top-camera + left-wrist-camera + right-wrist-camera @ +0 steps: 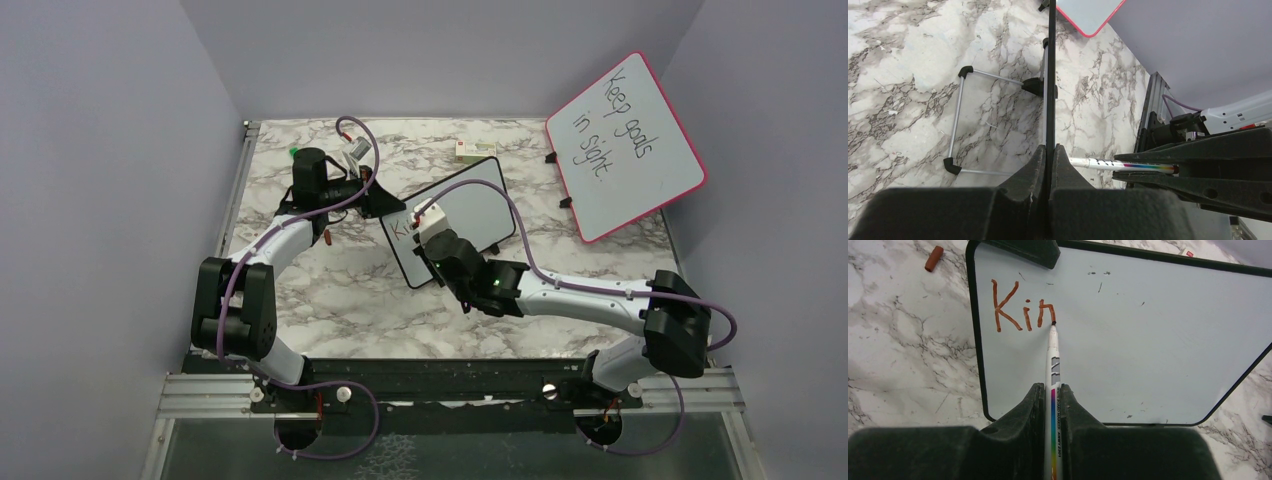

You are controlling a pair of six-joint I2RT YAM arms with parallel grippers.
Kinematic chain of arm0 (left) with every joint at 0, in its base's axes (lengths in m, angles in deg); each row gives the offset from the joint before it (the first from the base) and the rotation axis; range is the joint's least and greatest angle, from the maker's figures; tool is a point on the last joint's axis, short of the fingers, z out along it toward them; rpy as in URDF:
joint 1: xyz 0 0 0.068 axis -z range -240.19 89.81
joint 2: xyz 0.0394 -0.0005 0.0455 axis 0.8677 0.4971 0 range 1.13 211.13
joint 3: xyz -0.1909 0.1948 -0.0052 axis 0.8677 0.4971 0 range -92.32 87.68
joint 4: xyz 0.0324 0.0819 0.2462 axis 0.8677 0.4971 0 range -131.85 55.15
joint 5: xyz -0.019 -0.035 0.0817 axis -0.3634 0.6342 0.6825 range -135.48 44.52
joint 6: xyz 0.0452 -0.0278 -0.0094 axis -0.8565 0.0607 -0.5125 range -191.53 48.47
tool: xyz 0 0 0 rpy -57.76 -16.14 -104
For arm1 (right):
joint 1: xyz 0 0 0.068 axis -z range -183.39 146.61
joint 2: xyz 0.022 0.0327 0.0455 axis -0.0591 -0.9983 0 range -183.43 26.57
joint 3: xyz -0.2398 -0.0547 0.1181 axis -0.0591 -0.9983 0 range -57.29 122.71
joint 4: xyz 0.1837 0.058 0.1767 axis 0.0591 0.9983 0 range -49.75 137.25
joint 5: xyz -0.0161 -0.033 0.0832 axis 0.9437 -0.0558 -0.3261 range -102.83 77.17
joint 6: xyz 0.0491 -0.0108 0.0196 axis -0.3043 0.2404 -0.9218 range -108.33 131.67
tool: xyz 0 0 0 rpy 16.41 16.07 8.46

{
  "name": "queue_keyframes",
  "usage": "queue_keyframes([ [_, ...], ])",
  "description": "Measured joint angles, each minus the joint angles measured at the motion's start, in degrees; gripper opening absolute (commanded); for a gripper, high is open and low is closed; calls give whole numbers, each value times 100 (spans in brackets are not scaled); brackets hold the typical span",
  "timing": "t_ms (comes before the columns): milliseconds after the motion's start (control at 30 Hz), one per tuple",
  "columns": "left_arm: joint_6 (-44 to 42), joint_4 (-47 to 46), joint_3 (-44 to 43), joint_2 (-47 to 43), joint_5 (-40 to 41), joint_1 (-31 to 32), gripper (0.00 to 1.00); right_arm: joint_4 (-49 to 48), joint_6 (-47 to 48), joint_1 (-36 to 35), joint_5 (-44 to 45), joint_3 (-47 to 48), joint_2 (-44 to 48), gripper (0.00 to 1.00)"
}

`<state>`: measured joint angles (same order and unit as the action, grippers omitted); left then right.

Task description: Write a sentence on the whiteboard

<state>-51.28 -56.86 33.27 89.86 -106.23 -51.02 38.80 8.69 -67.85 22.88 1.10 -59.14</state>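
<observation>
- The right gripper (1052,390) is clamped on a white marker (1053,365), whose barrel runs straight out between the fingers; its dark tip touches the whiteboard (1148,340) at the foot of the last stroke.
- The left gripper (1050,150) is pinched shut on the whiteboard's thin black frame at its upper left edge, near the corner, seen edge-on in the left wrist view.
- The whiteboard sits mid-table, tilted, with its long side running diagonally between the two arms.
- The sentence (1020,310) so far reads "Kin" in red-brown, just inside the left frame edge near the top corner.
- White surface stretches to the right of the tip as far as the far frame, and below the letters down to the near edge.
- A red-brown cap (934,258) lies on the marble table (340,290), just outside the board's left corner.
- A pink-framed board (625,145) stands well apart at the back right.
</observation>
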Motion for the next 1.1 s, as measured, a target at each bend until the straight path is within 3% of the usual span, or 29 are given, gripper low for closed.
queue_keyframes([
  [1100, 7, -7, -2, 2, -33, 0, 0, -111, 177, 225, -66, -234, 387, 1],
])
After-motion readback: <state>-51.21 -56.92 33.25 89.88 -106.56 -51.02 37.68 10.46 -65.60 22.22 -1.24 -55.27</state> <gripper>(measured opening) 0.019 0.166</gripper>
